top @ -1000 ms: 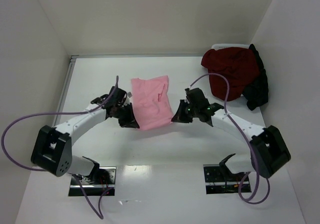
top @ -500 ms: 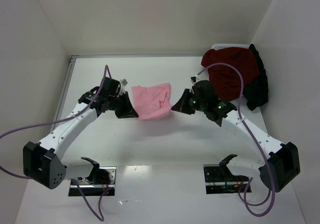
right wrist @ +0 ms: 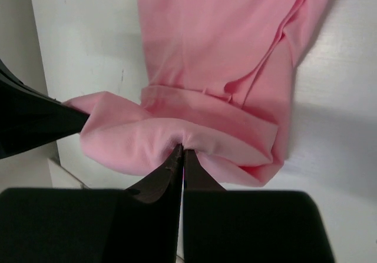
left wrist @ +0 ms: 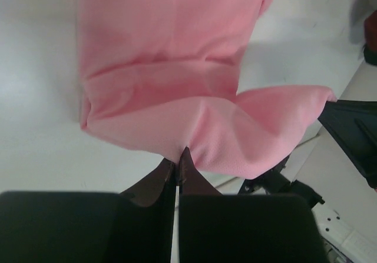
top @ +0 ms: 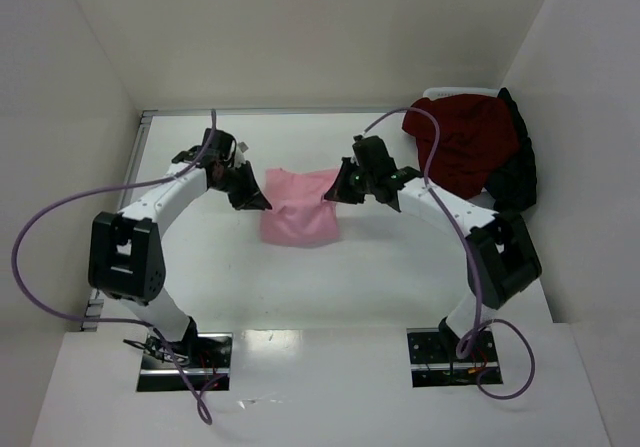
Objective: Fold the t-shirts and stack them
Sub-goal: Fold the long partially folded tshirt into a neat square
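White tabletop [top: 350, 287], pink t-shirt [top: 300, 219] partly folded at its middle, left jaws pinching its near left corner, right jaws pinching its near right corner, maroon t-shirt [top: 465, 152] and black t-shirt [top: 516, 182] heaped far right of the pink t-shirt.

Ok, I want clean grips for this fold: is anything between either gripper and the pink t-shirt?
Nothing visible. The left gripper and right gripper are each shut on the pink t-shirt itself; the maroon t-shirt lies apart.
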Motion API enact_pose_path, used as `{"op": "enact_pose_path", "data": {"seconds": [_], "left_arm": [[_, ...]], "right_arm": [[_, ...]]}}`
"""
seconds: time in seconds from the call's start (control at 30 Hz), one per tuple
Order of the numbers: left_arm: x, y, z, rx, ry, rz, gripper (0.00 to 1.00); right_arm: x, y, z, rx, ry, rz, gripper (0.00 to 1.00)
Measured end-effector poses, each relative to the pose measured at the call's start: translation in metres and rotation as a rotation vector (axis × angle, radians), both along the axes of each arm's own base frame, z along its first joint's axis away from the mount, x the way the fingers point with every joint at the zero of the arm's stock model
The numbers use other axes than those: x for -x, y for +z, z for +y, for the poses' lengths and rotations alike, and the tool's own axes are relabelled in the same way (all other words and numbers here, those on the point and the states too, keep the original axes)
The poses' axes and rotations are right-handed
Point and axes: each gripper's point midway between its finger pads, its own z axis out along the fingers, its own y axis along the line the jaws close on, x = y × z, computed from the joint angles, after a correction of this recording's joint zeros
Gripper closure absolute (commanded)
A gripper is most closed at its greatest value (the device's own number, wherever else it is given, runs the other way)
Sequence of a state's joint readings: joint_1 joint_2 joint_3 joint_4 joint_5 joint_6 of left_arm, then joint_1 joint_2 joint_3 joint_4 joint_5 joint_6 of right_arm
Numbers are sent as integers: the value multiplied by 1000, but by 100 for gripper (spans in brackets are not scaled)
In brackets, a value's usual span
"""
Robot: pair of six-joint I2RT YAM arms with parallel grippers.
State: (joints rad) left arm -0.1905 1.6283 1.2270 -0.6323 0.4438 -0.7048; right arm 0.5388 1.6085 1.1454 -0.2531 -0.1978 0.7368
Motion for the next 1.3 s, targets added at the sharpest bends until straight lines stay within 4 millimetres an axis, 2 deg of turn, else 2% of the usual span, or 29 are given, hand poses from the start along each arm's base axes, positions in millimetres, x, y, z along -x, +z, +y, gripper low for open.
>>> {"op": "enact_pose_path", "data": {"seconds": [0.13, 0.27, 0.4, 0.6, 0.83, 0.9, 0.93, 0.97, 1.0, 1.03, 1.13, 1.17, 1.23, 1.27, 1.3], "left_arm": [[-43, -2, 4, 21, 5, -26, 96], [-79, -6, 6, 50, -5, -56, 90], [-103, -14, 9, 72, -13, -63, 88], [-145, -14, 10, 108, -16, -101, 90], [-182, 6, 14, 153, -21, -181, 92], [-195, 10, 16, 167, -26, -210, 88], [-200, 10, 16, 172, -28, -221, 84], [-205, 9, 16, 177, -32, -230, 73], [-210, 7, 15, 179, -39, -239, 53], [-215, 5, 15, 181, -47, -251, 43], [-232, -4, 16, 185, -45, -266, 23], [-239, -9, 17, 183, -41, -271, 16], [-255, -14, 19, 174, -34, -288, 10], [-263, -17, 20, 167, -31, -302, 8], [-271, -18, 22, 161, -28, -315, 5]], "right_arm": [[-37, -4, -1, 3, -36, -11, 100], [-71, 0, -5, -2, -69, -46, 100], [-89, -4, -14, 7, -102, -51, 100], [-121, -15, -26, 11, -142, -45, 100], [-168, -12, -21, -1, -151, -97, 100], [-182, -5, -17, -12, -149, -124, 100], [-189, -4, -15, -16, -150, -136, 100], [-195, -3, -15, -19, -153, -145, 100], [-201, -3, -15, -21, -157, -150, 97], [-206, -5, -16, -22, -160, -152, 95], [-221, -15, -21, -16, -179, -152, 88], [-228, -21, -23, -12, -187, -150, 81], [-241, -32, -29, -8, -212, -144, 68], [-247, -37, -31, -9, -223, -141, 51], [-253, -43, -34, -7, -232, -137, 42]]}}
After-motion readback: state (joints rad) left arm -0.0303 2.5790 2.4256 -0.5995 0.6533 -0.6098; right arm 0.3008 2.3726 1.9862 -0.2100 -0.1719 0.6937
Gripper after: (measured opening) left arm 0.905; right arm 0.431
